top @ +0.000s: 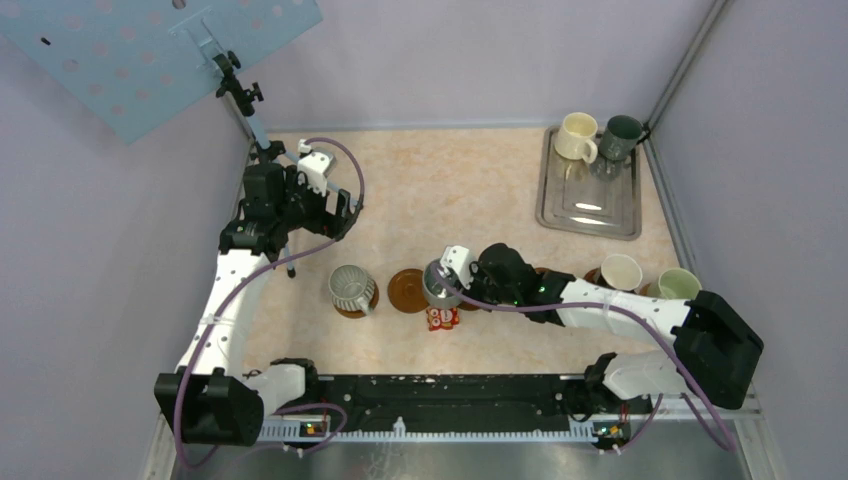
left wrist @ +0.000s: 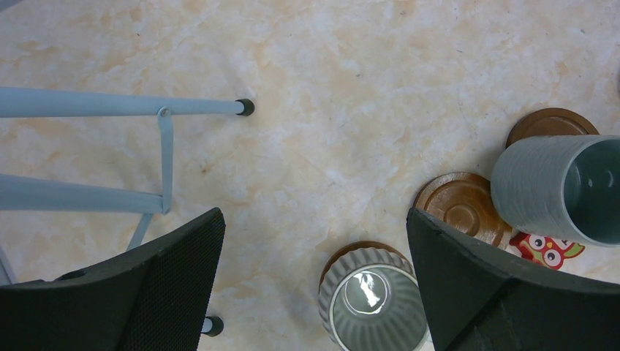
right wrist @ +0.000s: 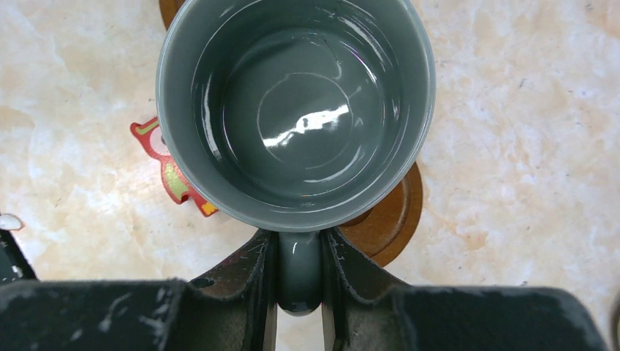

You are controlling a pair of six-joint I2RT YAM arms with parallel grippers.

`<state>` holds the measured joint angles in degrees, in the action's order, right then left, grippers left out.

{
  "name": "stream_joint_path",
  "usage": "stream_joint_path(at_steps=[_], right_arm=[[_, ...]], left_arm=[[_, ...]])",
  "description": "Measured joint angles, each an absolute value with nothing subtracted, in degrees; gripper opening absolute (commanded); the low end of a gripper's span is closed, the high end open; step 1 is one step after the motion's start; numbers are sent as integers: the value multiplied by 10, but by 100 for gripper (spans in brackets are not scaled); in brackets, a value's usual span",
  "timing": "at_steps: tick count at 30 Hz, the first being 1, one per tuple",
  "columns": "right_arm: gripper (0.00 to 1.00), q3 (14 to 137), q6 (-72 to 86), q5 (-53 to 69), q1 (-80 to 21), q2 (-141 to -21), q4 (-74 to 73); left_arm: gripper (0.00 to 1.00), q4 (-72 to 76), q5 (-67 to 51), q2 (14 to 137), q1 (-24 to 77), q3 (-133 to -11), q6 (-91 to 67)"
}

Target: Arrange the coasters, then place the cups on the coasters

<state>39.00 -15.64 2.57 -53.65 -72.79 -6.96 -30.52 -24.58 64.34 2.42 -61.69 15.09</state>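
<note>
While the right jaws are closing narrow on the handle of the blue-grey cup, the step in hand is looking like placement. The cup is hanging just right of one bare coaster and partly over a second bare coaster on its far side, with the red-and-white packet just near of it. Whether its base is touching the worktop I cannot tell. The left jaws are standing wide and holding nothing, up by the tripod at far left. The next move, as I am judging it, is centring the cup over one bare coaster, lowering it flat, then letting go of the handle without dragging the disc. Cups are counting six: the held one, the ribbed grey cup on its own coaster at left, the near cream cup and pale green cup at right, and the far cream cup and dark green cup on the metal tray. Three coasters are showing plainly, with a brown rim peeking by the right-hand cups. The arm may be hiding more.
</note>
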Motion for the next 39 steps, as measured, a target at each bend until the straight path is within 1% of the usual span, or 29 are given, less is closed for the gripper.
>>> stream_joint_path(at_steps=[11, 20, 29, 39], right_arm=[[0, 390, -197, -23, -549, -728, -39], [0, 382, -239, -24, -571, -728, -46], [0, 382, -249, -13, -582, -728, -49], [0, 382, -251, -61, -583, -728, -46]], left_arm=[[99, -305, -246, 643, 24, -613, 151], [99, -305, -246, 643, 24, -613, 151], [99, -304, -252, 643, 24, -608, 151], [99, -304, -257, 643, 24, -603, 151]])
